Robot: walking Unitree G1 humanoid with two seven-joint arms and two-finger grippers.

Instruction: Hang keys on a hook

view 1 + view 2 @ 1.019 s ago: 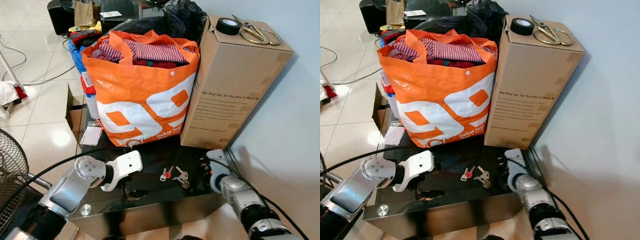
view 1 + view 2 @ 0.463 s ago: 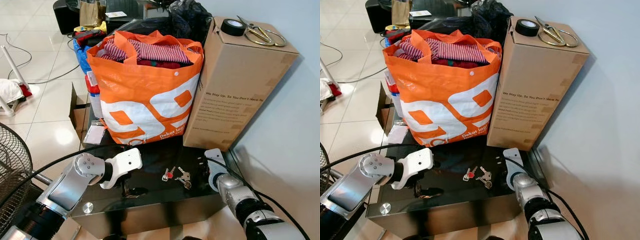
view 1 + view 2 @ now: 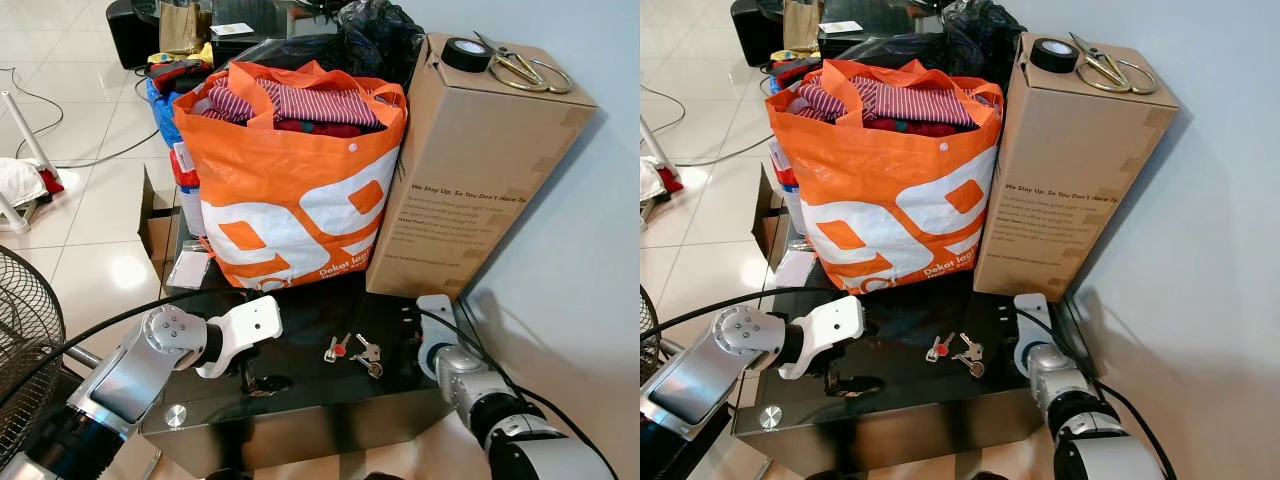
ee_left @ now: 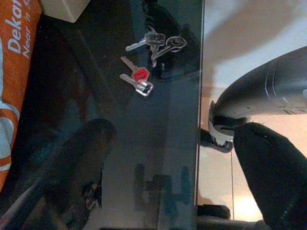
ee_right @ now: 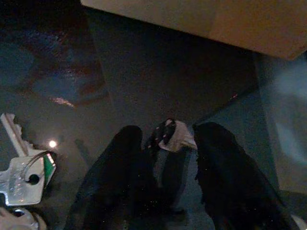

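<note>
Left gripper (image 4: 163, 167) jaws spread, low over the dark glass surface (image 3: 300, 385), right gripper (image 5: 165, 172) jaws parted too, grasping nothing – keys (image 3: 352, 350) lying flat on the surface between the two grippers, orange bag (image 3: 290, 190) and box (image 3: 480, 160) behind.

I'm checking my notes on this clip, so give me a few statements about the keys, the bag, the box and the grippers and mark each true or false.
1. The keys lie on the dark glass table. True.
2. The right gripper holds the keys. False: its fingers are apart over the table, with the keys lying beside them.
3. Scissors and a roll of tape sit on top of the box. True.
4. The orange bag is empty. False: striped cloth fills it.
5. The left gripper is shut on a key. False: it is open, apart from the keys.
</note>
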